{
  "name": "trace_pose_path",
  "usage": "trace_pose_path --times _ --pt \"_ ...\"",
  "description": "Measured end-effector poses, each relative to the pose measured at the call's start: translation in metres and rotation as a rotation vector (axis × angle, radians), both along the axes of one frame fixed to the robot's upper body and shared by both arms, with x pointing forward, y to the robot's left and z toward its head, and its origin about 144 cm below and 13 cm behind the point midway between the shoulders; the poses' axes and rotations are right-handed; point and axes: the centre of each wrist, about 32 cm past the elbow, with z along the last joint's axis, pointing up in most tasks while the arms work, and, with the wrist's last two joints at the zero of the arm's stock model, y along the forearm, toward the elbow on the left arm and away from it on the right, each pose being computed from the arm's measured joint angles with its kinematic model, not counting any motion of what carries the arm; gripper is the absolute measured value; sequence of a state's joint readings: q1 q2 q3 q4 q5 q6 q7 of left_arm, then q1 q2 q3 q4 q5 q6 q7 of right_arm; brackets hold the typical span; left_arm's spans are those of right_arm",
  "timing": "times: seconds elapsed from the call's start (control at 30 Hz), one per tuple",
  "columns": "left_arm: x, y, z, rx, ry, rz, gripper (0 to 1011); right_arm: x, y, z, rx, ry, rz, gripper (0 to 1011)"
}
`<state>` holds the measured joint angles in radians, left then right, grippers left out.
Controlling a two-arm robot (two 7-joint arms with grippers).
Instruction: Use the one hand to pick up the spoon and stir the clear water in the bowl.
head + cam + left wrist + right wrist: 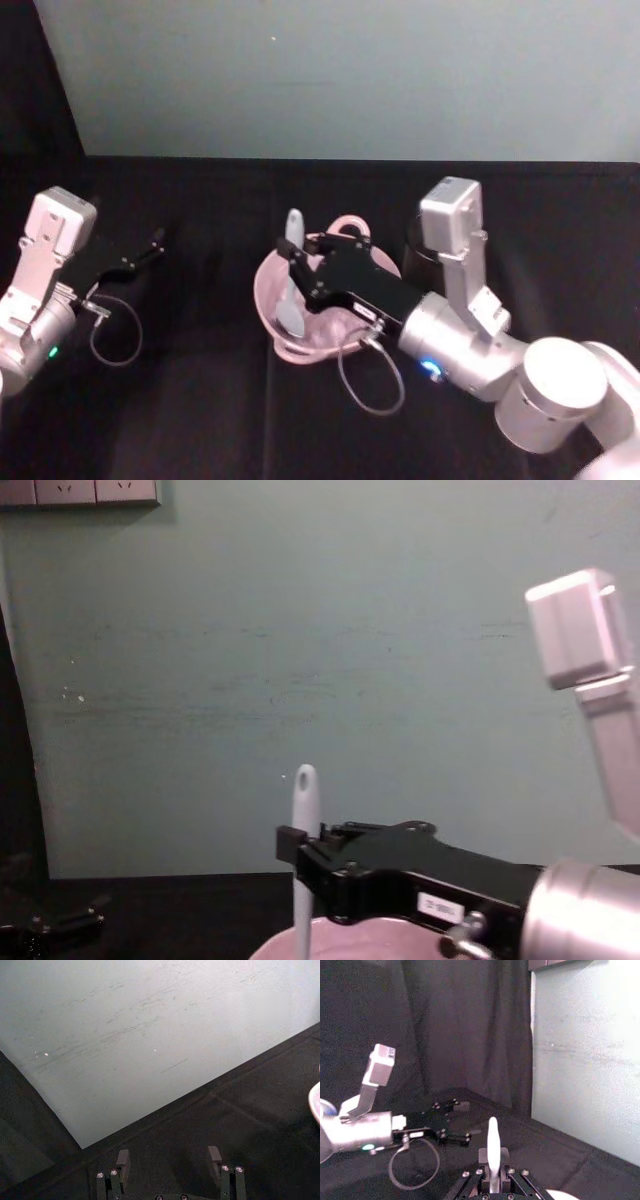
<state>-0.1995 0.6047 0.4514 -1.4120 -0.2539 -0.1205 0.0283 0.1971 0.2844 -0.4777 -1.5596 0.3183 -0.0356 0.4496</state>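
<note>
Mid-frame in the head view, the black boxy right end effector [296,262] grips the slim white plastic spoon [289,308], tip down in the pale pink round bowl [263,288]. Small slow circles should stop spills. The left end effector [168,1156] waits released, far left

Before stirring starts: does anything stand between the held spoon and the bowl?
Nothing visible does. The right gripper holds the spoon upright, its scoop already inside the bowl. The left gripper is parked far left.

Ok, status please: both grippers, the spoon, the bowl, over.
Right gripper shut on spoon, tip down in bowl. Left gripper parked left, jaws open. Cable loop hangs near bowl rim.
</note>
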Motion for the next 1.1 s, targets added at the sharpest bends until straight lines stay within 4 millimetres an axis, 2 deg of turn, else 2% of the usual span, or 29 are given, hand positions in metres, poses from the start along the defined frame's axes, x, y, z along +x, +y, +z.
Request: trace_pose_path --times 0.23,0.33,0.53,0.67,0.87,1.0,1.1 --pt "0.000 0.000 0.000 0.000 0.000 0.000 1011 0.023 0.012 -0.008 -0.016 -0.059 -0.070 112" --pt "0.000 0.000 0.000 0.000 0.000 0.000 1011 0.035 0.008 -0.010 -0.026 -0.086 -0.133 112" --pt "0.000 0.000 0.000 0.000 0.000 0.000 1011 0.041 -0.008 -0.007 -0.044 -0.112 -0.199 112" --pt "0.000 0.000 0.000 0.000 0.000 0.000 1011 0.036 -0.022 -0.002 -0.070 -0.109 -0.211 112" --pt "0.000 0.000 0.000 0.000 0.000 0.000 1011 0.018 -0.033 0.002 -0.074 -0.063 -0.169 112" --pt "0.000 0.000 0.000 0.000 0.000 0.000 1011 0.003 -0.029 0.001 -0.049 -0.022 -0.109 112" --pt "0.000 0.000 0.000 0.000 0.000 0.000 1011 0.000 -0.023 0.000 -0.035 -0.009 -0.084 112"
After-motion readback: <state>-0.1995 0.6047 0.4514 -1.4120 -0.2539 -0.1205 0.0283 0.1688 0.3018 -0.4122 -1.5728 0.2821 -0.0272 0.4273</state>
